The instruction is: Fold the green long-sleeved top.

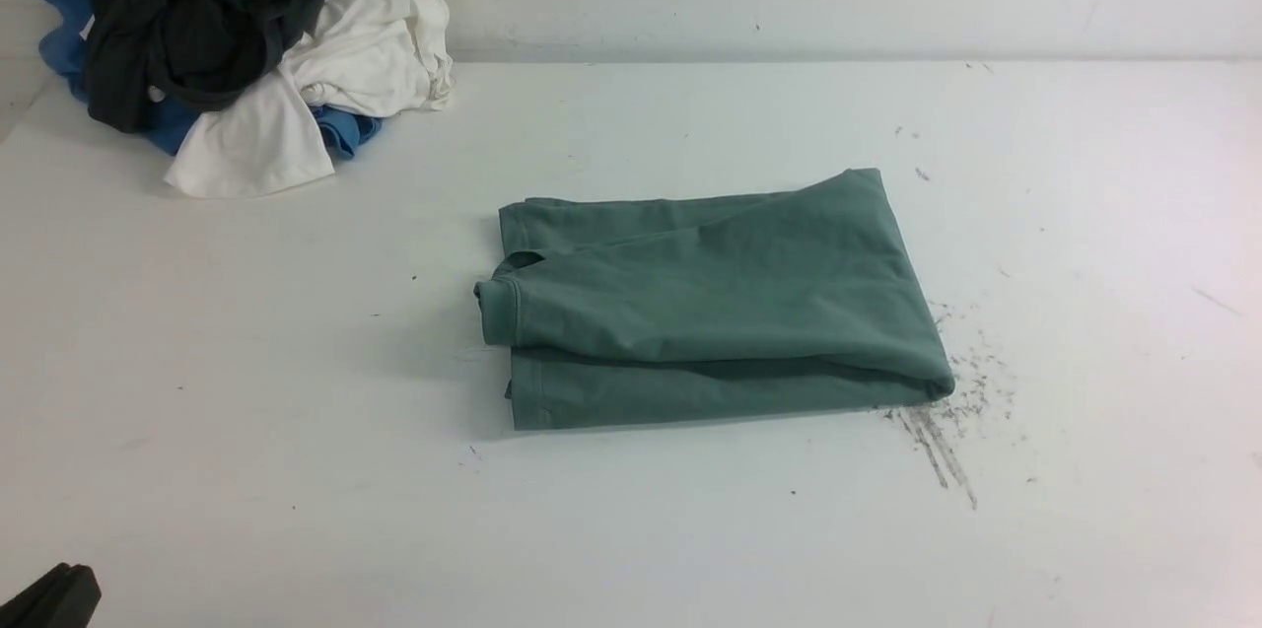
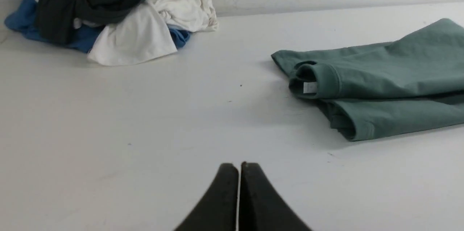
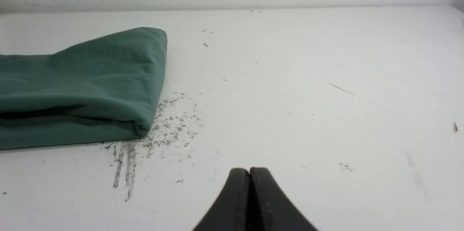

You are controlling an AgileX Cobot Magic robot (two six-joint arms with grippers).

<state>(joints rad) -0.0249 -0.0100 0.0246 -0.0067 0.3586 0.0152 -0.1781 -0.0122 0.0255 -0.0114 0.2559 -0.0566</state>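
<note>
The green long-sleeved top [image 1: 710, 303] lies folded into a compact rectangle at the middle of the white table [image 1: 296, 362]. Its ribbed neck with a white label [image 2: 310, 87] faces the left side. Its folded edge [image 3: 148, 89] shows in the right wrist view. My left gripper [image 2: 239, 165] is shut and empty, hovering over bare table well short of the top. Only a black corner of the left arm [image 1: 54, 598] shows in the front view. My right gripper [image 3: 249, 170] is shut and empty too, over bare table to the right of the top.
A heap of black, white and blue garments [image 1: 237, 46] sits at the back left against the wall. Dark scuff marks [image 1: 946, 431] stain the table by the top's near right corner.
</note>
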